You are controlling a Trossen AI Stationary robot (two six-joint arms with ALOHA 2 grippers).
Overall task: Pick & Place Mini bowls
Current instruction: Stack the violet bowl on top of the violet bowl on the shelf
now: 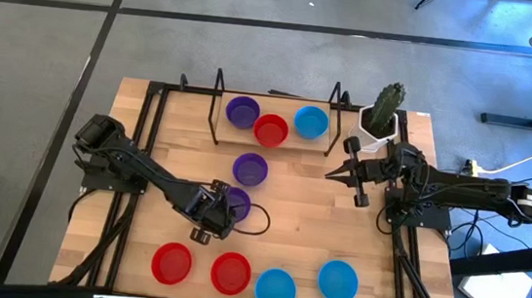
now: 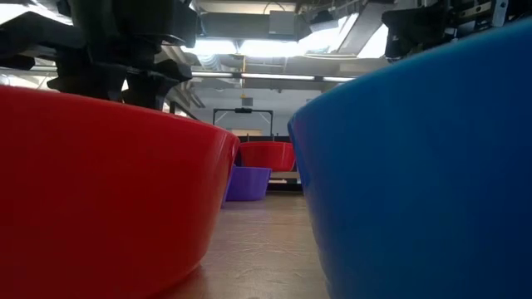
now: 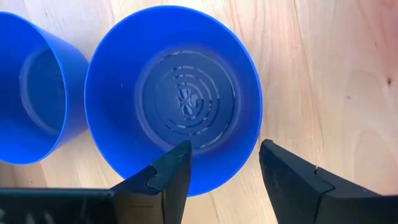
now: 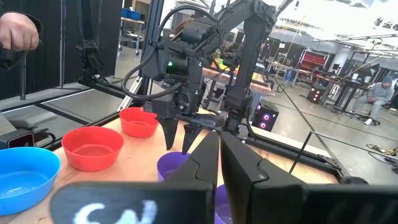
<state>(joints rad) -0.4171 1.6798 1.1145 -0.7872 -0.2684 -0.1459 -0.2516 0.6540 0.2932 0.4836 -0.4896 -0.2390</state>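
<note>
Straddling the rim of a purple bowl [image 1: 237, 202] near the table's middle, the left gripper [image 1: 213, 211] has its fingers [image 3: 171, 177] spread apart: one fingertip sits inside the bowl over its floor, the other outside the wall above the bare wood, neither pressing the rim. The bowl stands upright, mouth up; being round, it has no long axis. A second purple bowl [image 1: 249, 169] sits just beyond it. Purple [image 1: 242, 112], red [image 1: 271, 129] and blue [image 1: 311, 122] bowls cluster at the far edge, and two red [image 1: 172, 262] and two blue [image 1: 337, 280] ones line the near edge of the table [image 1: 299, 216]. The right gripper [image 1: 347, 164] hovers beside the cactus pot [image 1: 383, 111], fingers pressed together and empty.
</note>
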